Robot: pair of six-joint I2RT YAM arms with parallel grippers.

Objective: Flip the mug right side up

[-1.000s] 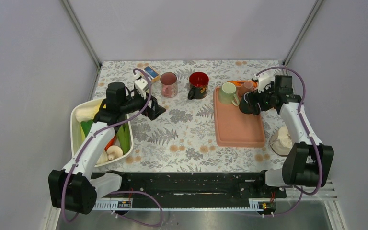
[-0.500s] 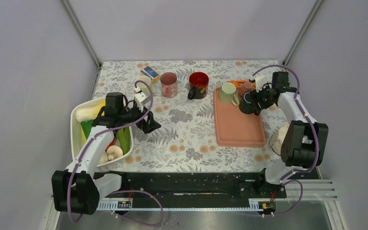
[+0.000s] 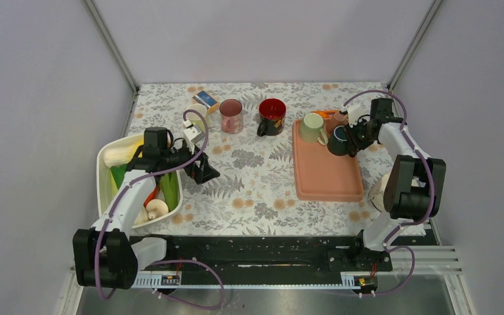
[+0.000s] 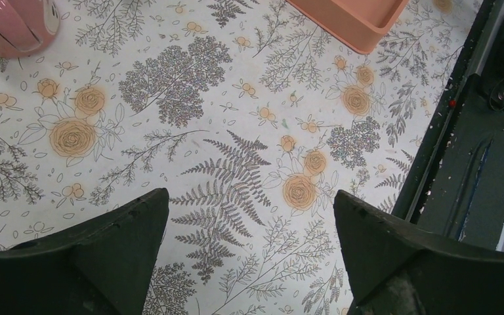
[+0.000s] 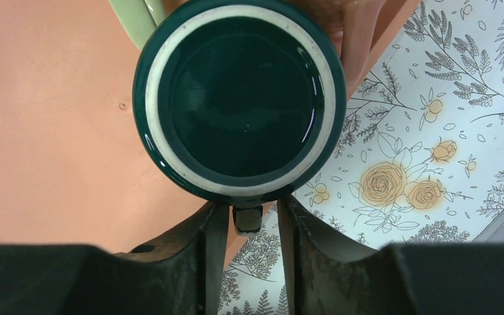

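Observation:
The mug (image 3: 338, 141) is dark green and stands upside down at the right edge of the orange tray (image 3: 328, 180). Its base with a white ring faces up in the right wrist view (image 5: 239, 98). My right gripper (image 3: 350, 140) has narrowed around the mug's handle (image 5: 248, 220). The handle sits between the fingers (image 5: 248, 211), against the left finger, with a gap left to the right one. My left gripper (image 3: 205, 172) hovers wide open over the flowered tablecloth (image 4: 249, 210), far from the mug, holding nothing.
A light green mug (image 3: 313, 126) lies on the tray beside the dark one. A red mug (image 3: 272, 116) and a pink mug (image 3: 231, 115) stand at the back. A white bin (image 3: 108, 190) of vegetables is at the left, and a white object (image 3: 386, 191) sits right of the tray.
The right gripper's jaws have closed in from wide open to a narrow gap around the mug's handle. The left arm has moved lower and toward the front of the table.

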